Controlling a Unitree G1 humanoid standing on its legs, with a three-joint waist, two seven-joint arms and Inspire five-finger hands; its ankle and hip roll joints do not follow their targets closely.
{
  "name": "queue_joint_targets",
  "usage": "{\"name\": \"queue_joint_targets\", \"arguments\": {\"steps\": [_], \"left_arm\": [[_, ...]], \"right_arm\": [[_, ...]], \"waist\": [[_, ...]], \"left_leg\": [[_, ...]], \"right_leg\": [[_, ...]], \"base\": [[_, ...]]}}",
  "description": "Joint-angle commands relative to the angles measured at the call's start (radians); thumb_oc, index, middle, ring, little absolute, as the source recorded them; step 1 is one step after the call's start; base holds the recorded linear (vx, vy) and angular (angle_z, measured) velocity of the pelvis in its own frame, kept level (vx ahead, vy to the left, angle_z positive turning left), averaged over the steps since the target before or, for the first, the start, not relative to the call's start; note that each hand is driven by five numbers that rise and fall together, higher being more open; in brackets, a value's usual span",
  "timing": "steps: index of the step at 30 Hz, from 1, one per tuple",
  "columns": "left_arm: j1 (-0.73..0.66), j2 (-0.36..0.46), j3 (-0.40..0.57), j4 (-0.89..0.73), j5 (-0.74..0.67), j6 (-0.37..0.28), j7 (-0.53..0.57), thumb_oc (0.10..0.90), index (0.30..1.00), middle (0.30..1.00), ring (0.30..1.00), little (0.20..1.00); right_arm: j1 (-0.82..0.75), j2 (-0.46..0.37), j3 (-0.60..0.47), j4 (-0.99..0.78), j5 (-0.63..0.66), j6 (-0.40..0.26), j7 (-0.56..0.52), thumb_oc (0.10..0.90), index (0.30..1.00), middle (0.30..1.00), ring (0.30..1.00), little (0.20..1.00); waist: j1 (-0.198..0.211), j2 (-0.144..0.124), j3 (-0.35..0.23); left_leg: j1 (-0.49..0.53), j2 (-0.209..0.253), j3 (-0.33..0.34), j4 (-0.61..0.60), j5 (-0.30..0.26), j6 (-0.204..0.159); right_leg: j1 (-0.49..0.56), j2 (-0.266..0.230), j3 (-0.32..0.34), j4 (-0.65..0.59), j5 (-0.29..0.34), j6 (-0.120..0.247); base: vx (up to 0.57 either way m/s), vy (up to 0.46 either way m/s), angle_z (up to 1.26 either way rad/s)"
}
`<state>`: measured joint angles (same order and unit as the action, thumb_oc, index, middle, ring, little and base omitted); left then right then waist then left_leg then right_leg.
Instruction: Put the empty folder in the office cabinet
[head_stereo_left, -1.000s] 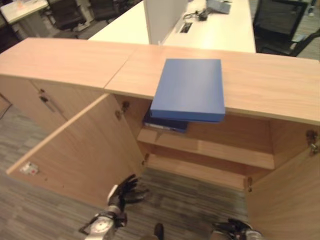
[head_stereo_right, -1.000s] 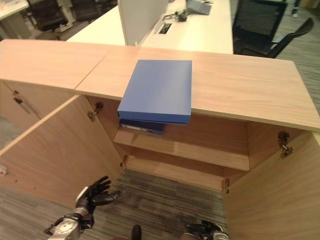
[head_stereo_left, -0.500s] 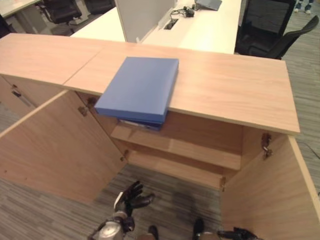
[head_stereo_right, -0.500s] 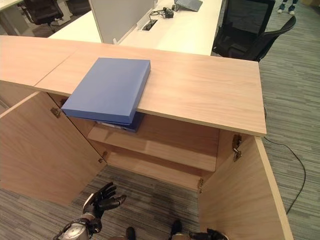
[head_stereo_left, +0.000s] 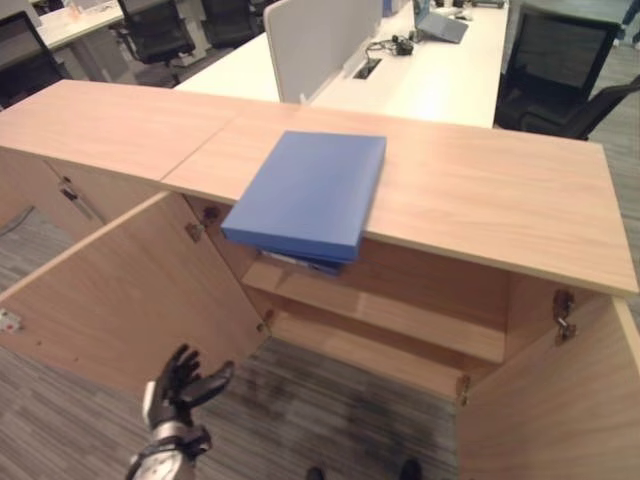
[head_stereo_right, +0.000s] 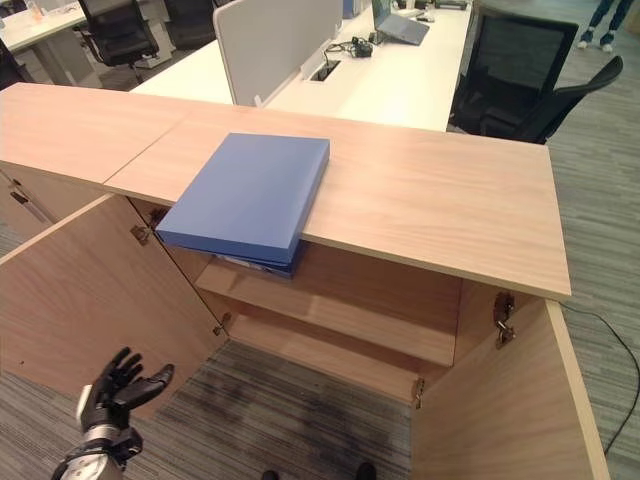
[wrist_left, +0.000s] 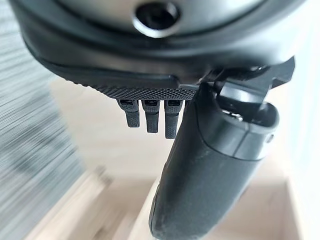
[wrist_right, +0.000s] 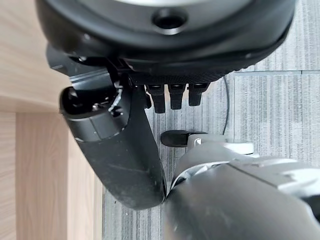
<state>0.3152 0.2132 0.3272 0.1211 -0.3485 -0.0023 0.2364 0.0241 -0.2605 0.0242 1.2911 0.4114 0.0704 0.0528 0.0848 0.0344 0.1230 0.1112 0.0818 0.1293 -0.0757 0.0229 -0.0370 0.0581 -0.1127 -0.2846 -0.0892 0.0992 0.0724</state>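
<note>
A blue folder (head_stereo_left: 305, 195) lies flat on the wooden cabinet top (head_stereo_left: 480, 200), its near corner overhanging the front edge. Below it, inside the open cabinet, another folder (head_stereo_left: 300, 265) rests on the upper shelf (head_stereo_left: 400, 320). My left hand (head_stereo_left: 180, 380) hovers low over the carpet in front of the open left door (head_stereo_left: 120, 290), well below the folder, open and holding nothing. The left wrist view shows that hand (wrist_left: 215, 165) with its fingers straight, facing the cabinet wood. My right hand (wrist_right: 120, 150) hangs over the carpet beside a wooden panel, open and holding nothing.
The cabinet's right door (head_stereo_left: 560, 400) stands open at the lower right. Behind the cabinet are a white desk (head_stereo_left: 440, 70) with a divider panel (head_stereo_left: 310, 40), and black office chairs (head_stereo_left: 560, 60). Grey carpet (head_stereo_left: 330, 420) lies before the cabinet.
The whole picture has shifted with the camera. My left hand has risen a little. The blue folder lies where it was on the cabinet top.
</note>
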Motion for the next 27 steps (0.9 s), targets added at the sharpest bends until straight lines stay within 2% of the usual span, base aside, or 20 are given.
{"name": "queue_joint_targets", "arguments": {"steps": [1, 4, 5, 6, 7, 8, 9, 11, 17, 27], "left_arm": [[-0.025, 0.06, 0.107, -0.15, 0.167, -0.136, 0.177, 0.8, 0.9, 0.9, 0.9, 0.9], [-0.044, 0.09, 0.184, -0.194, 0.319, -0.125, 0.288, 0.8, 0.9, 0.9, 0.9, 0.9], [-0.053, 0.114, 0.204, -0.202, 0.389, -0.115, 0.319, 0.8, 0.9, 0.9, 0.9, 0.9], [-0.074, 0.171, 0.227, -0.238, 0.492, -0.109, 0.356, 0.8, 0.9, 0.9, 0.9, 0.9], [-0.09, 0.211, 0.23, -0.261, 0.542, -0.112, 0.364, 0.8, 0.9, 0.9, 0.9, 0.9], [-0.123, 0.291, 0.222, -0.319, 0.633, -0.119, 0.351, 0.8, 0.9, 0.9, 0.9, 0.9], [-0.127, 0.292, 0.222, -0.321, 0.636, -0.117, 0.349, 0.8, 0.9, 0.9, 0.9, 0.9], [-0.162, 0.368, 0.176, -0.449, 0.707, -0.154, 0.268, 0.8, 0.9, 0.9, 0.9, 0.9], [-0.174, 0.441, -0.002, -0.58, 0.697, -0.229, 0.065, 0.8, 0.9, 0.9, 0.9, 0.9], [-0.266, 0.523, -0.234, -0.619, 0.703, -0.26, -0.063, 0.8, 0.9, 0.9, 0.9, 0.9]], "right_arm": [[-0.033, 0.026, 0.021, 0.053, -0.002, -0.003, -0.013, 0.8, 0.9, 0.9, 0.9, 0.9], [-0.031, 0.037, 0.025, 0.068, 0.0, -0.013, -0.03, 0.8, 0.9, 0.9, 0.9, 0.9], [-0.032, 0.041, 0.029, 0.074, 0.001, -0.018, -0.036, 0.8, 0.9, 0.9, 0.9, 0.9], [-0.036, 0.039, 0.037, 0.078, 0.004, -0.027, -0.042, 0.8, 0.9, 0.9, 0.9, 0.9], [-0.041, 0.037, 0.047, 0.078, 0.003, -0.032, -0.041, 0.8, 0.9, 0.9, 0.9, 0.9], [-0.055, 0.038, 0.063, 0.08, 0.0, -0.044, -0.039, 0.8, 0.9, 0.9, 0.9, 0.9], [-0.058, 0.041, 0.061, 0.081, 0.0, -0.045, -0.039, 0.8, 0.9, 0.9, 0.9, 0.9], [-0.07, 0.05, 0.077, 0.081, -0.002, -0.058, -0.028, 0.8, 0.9, 0.9, 0.9, 0.9], [-0.073, 0.056, 0.086, 0.081, 0.0, -0.062, -0.008, 0.8, 0.9, 0.9, 0.9, 0.9], [-0.072, 0.062, 0.104, 0.088, 0.004, -0.059, -0.003, 0.8, 0.9, 0.9, 0.9, 0.9]], "waist": [[0.016, -0.056, 0.002], [0.026, -0.065, -0.004], [0.028, -0.067, -0.006], [0.033, -0.067, -0.009], [0.034, -0.066, -0.011], [0.036, -0.064, -0.015], [0.037, -0.068, -0.012], [0.033, -0.06, -0.02], [0.009, -0.048, -0.034], [-0.012, -0.049, -0.047]], "left_leg": [[-0.046, 0.018, -0.03, -0.011, 0.0, -0.047], [-0.043, 0.022, -0.029, -0.012, -0.003, -0.054], [-0.042, 0.024, -0.029, -0.012, -0.005, -0.056], [-0.041, 0.025, -0.029, -0.012, -0.005, -0.06], [-0.041, 0.024, -0.029, -0.012, -0.006, -0.061], [-0.031, 0.025, -0.029, -0.012, -0.017, -0.065], [-0.035, 0.023, -0.029, -0.012, -0.008, -0.063], [-0.029, 0.021, -0.029, -0.012, -0.012, -0.065], [-0.013, 0.02, -0.025, -0.012, -0.022, -0.066], [0.002, 0.018, -0.023, -0.012, -0.031, -0.064]], "right_leg": [[0.035, -0.029, 0.015, 0.031, -0.082, 0.056], [0.043, -0.027, 0.012, 0.019, -0.079, 0.058], [0.044, -0.026, 0.012, 0.016, -0.077, 0.06], [0.048, -0.026, 0.008, 0.012, -0.076, 0.062], [0.049, -0.027, 0.007, 0.01, -0.075, 0.063], [0.058, -0.028, 0.006, 0.011, -0.08, 0.067], [0.055, -0.03, 0.006, 0.009, -0.073, 0.066], [0.062, -0.035, 0.002, 0.006, -0.07, 0.069], [0.072, -0.038, 0.006, 0.003, -0.07, 0.074], [0.083, -0.037, 0.01, 0.003, -0.072, 0.078]], "base": [[0.04, -0.001, 0.05], [0.0, 0.0, 0.0], [0.0, 0.0, 0.0], [0.0, 0.0, 0.0], [0.05, 0.017, 0.04], [0.02, 0.017, 0.06], [0.02, 0.023, 0.1], [0.01, 0.041, 0.08], [0.02, 0.019, -0.04], [0.0, 0.0, -0.02]]}}
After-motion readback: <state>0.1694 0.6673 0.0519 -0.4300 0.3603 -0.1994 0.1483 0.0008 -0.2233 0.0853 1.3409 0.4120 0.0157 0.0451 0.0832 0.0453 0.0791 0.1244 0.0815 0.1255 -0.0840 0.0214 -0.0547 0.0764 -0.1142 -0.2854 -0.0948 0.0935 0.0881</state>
